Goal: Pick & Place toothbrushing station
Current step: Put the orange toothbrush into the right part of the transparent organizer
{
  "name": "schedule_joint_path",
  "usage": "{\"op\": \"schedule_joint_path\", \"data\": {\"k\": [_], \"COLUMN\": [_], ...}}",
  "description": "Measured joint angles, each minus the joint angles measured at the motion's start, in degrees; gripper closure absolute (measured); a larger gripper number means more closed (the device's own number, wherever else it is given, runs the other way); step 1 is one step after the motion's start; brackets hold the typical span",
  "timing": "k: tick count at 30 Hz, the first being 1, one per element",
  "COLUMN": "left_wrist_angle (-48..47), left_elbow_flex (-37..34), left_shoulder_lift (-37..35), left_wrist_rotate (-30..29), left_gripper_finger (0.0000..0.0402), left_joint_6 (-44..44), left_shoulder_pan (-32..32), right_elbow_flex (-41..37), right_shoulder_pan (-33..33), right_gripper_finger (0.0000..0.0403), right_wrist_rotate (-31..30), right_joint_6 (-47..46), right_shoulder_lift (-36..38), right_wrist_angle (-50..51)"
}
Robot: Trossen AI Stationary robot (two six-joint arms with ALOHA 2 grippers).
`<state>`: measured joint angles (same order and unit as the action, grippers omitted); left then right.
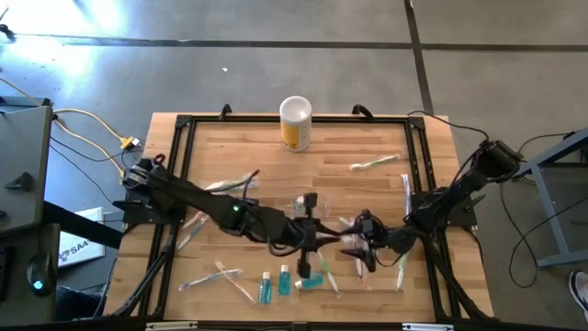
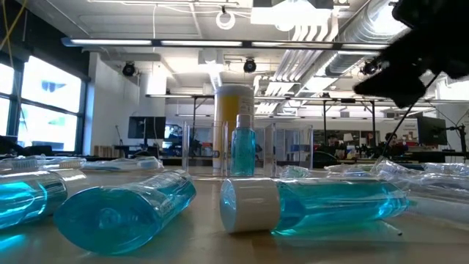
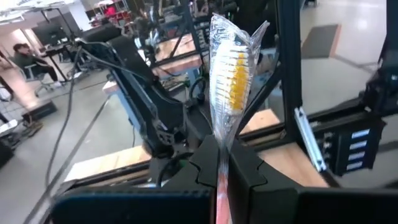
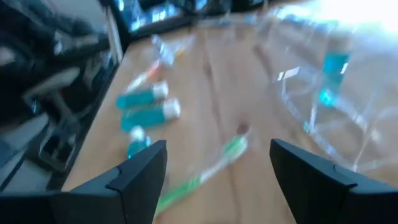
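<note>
My left gripper [image 3: 222, 168] [image 1: 317, 241] hangs above the table's middle, shut on a toothbrush [image 3: 229, 74] in a clear wrapper, with yellow and white bristles. My right gripper [image 4: 217, 168] [image 1: 367, 250] stands open just to its right, low over the table, with nothing between its fingers. A green toothbrush [image 4: 205, 171] lies on the wood below it. The clear plastic holder [image 1: 308, 202] [image 4: 329, 93] stands upright with a teal tube [image 2: 243, 150] in it. More teal tubes [image 1: 276, 285] [image 4: 146, 106] lie on their sides near the front edge. My left gripper pinches the wrapped toothbrush by its reddish handle [image 3: 221, 186] between its two fingers. The brush lies along the fingers, and its bristle end [image 3: 230, 68] sticks out past the fingertips toward the table's right. The fingers point about level, and the brush is clear of the table.
A yellow canister with a white top [image 1: 295, 122] stands at the far edge. Wrapped toothbrushes lie scattered: far right [image 1: 377, 164], left [image 1: 230, 184], front left [image 1: 216, 276], front right [image 1: 401, 271]. A black frame [image 1: 184, 124] runs round the wooden top.
</note>
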<state>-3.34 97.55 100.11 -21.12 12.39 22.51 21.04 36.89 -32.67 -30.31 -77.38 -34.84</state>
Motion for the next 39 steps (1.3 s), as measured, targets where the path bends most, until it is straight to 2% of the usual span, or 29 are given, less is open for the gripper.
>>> {"op": "schedule_joint_path", "data": {"k": [2, 6, 9, 14, 19, 22, 25, 27, 30, 34, 39], "left_wrist_angle": [-4.2, -5.0, -5.4, -6.0, -2.1, -4.6, -6.8, -9.4, -13.2, -14.7, -17.9], "left_elbow_flex": [0.0, 0.0, 0.0, 0.0, 0.0, 0.0, 0.0, 0.0, 0.0, 0.0, 0.0], "left_shoulder_lift": [-1.5, -1.7, -1.6, -1.6, -4.0, -6.5, -7.5, -8.1, -9.0, -9.4, -9.8], "left_wrist_rotate": [-0.2, 0.9, 4.1, 5.1, 9.4, 9.9, 11.0, 11.4, 11.6, 15.0, 22.9], "left_gripper_finger": [0.04, 0.04, 0.04, 0.04, 0.04, 0.04, 0.04, 0.04, 0.04, 0.04, 0.04], "left_joint_6": [1.0, 3.6, 3.9, 3.7, 7.4, 8.8, 9.5, 9.8, 9.6, 6.5, 0.1], "left_shoulder_pan": [0.0, 0.0, 0.0, 0.0, -0.4, -1.4, -3.3, -4.4, -6.8, -10.4, -12.0], "right_elbow_flex": [0.0, 0.0, 0.0, 0.0, 0.0, 0.3, 1.1, 1.7, 3.0, 5.0, 6.8], "right_shoulder_pan": [-1.7, -4.5, -5.7, -5.0, -4.6, -4.7, -5.2, -6.3, -8.5, -10.1, -10.0], "right_gripper_finger": [0.0126, 0.0126, 0.0128, 0.0146, 0.017, 0.0179, 0.0181, 0.0181, 0.0181, 0.0181, 0.0181], "right_wrist_rotate": [-0.2, 0.3, 5.1, 10.8, 8.0, -0.2, -8.0, -8.7, -4.8, 1.2, 0.6], "right_joint_6": [1.2, 5.0, 10.8, 20.6, 34.4, 36.0, 38.1, 42.9, 47.3, 46.8, 46.5], "right_shoulder_lift": [0.0, 0.0, 0.0, 0.0, 0.0, 0.2, 1.3, 1.7, 1.8, 1.8, 1.8], "right_wrist_angle": [-2.9, -9.8, -16.8, -27.6, -40.9, -46.1, -45.6, -45.0, -44.1, -40.7, -37.8]}}
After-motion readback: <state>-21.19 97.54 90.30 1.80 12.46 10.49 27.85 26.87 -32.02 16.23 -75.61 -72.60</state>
